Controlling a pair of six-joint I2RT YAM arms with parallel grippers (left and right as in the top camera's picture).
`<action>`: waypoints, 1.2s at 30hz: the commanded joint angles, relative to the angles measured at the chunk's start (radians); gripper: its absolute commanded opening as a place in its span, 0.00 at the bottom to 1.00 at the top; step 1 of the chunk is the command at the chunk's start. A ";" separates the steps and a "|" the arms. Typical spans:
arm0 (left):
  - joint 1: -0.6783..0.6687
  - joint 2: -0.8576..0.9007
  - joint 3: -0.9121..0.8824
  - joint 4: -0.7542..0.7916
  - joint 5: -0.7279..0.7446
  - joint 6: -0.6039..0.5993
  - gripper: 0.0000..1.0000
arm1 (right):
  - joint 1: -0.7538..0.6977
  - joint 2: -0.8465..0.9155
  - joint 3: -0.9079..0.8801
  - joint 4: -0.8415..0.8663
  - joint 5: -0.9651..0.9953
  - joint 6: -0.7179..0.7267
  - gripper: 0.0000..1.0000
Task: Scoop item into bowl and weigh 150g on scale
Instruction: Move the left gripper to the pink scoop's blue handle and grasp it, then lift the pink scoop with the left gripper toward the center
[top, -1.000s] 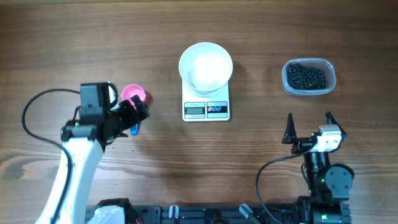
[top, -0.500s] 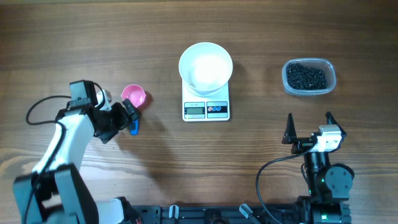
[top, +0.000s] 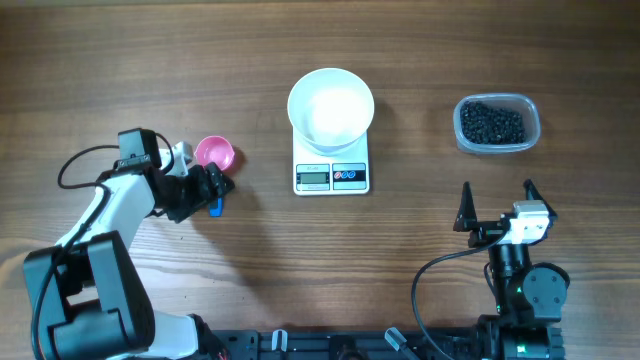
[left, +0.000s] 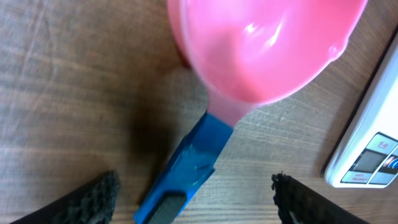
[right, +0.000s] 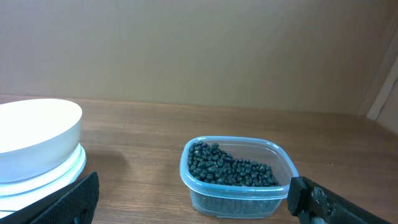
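The pink scoop (top: 214, 152) lies left of the scale, its blue handle (top: 216, 207) pointing to the table's front. My left gripper (top: 214, 186) is open and low over that handle. In the left wrist view the blue handle (left: 186, 168) runs between the two fingers without touching either, and the pink cup (left: 261, 43) is just ahead. The white bowl (top: 331, 108) sits on the scale (top: 331, 177). The item, small black beans (top: 491, 124), fills a clear tub (right: 233, 193). My right gripper (top: 497, 192) stands open near the front edge, holding nothing.
The scale's corner (left: 367, 155) lies close to the right of the left gripper. In the right wrist view the bowl (right: 37, 130) is at the far left, with bare wood between it and the tub. A black cable (top: 430, 280) loops by the right arm's base.
My left arm has folded down and drawn back to the left, then eased right again, with its gripper staying by the scoop's handle. The right arm, bowl, scale and tub have not moved.
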 joint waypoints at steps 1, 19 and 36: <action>0.005 0.064 0.000 0.022 0.013 0.051 0.79 | 0.006 -0.001 -0.002 0.001 0.006 -0.013 1.00; 0.005 0.163 0.000 0.027 0.053 0.090 0.58 | 0.006 -0.001 -0.002 0.001 0.006 -0.013 1.00; 0.005 0.164 0.000 0.041 0.054 0.078 0.31 | 0.006 -0.001 -0.001 0.001 0.006 -0.013 1.00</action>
